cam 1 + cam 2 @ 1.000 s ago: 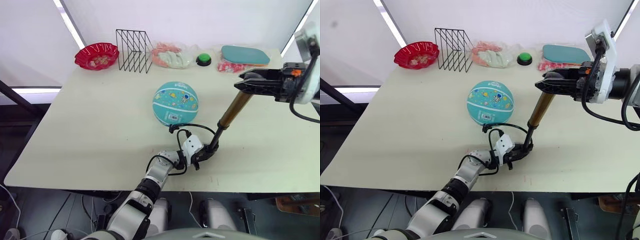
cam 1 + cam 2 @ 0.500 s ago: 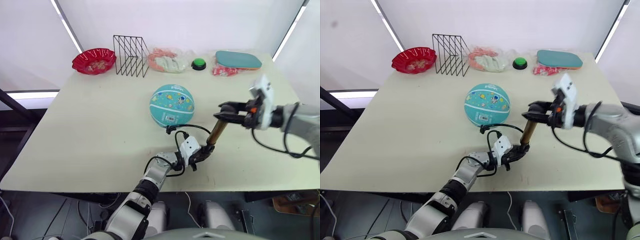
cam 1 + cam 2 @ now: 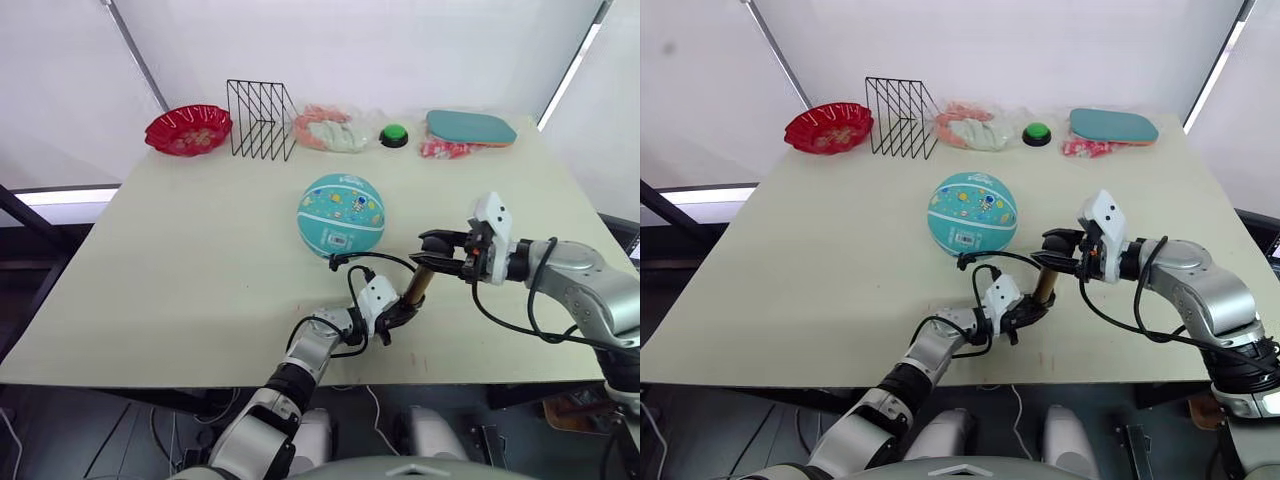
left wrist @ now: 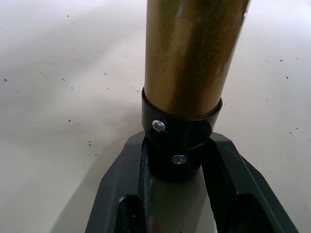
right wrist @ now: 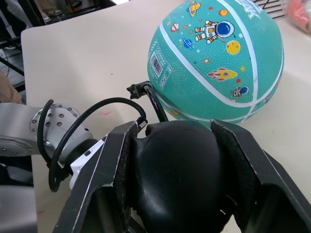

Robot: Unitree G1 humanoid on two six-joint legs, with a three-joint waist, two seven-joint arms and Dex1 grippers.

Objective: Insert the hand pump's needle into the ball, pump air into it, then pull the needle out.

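The teal ball (image 3: 341,213) with white seams and cartoon prints rests mid-table. In front of it to the right, the hand pump (image 3: 416,284) stands tilted. My left gripper (image 3: 397,312) is shut on its black bottom collar (image 4: 179,141), one finger on each side. My right gripper (image 3: 433,263) is shut on the black handle (image 5: 179,175) at the top, low over the gold cylinder (image 4: 190,53). A thin black hose (image 3: 372,258) loops from the pump's base to the ball. The needle's black fitting (image 5: 139,89) sits against the ball by the barcode label; the pin is hidden.
Along the far edge stand a red bowl (image 3: 188,129), a black wire rack (image 3: 262,119), a clear bag of pink and white items (image 3: 328,129), a green button (image 3: 394,133), a red packet (image 3: 447,149) and a teal paddle case (image 3: 470,128).
My right gripper has pressed the handle down towards the pump's base, so much less gold cylinder shows. The left gripper keeps its grip. The camera view has shifted too.
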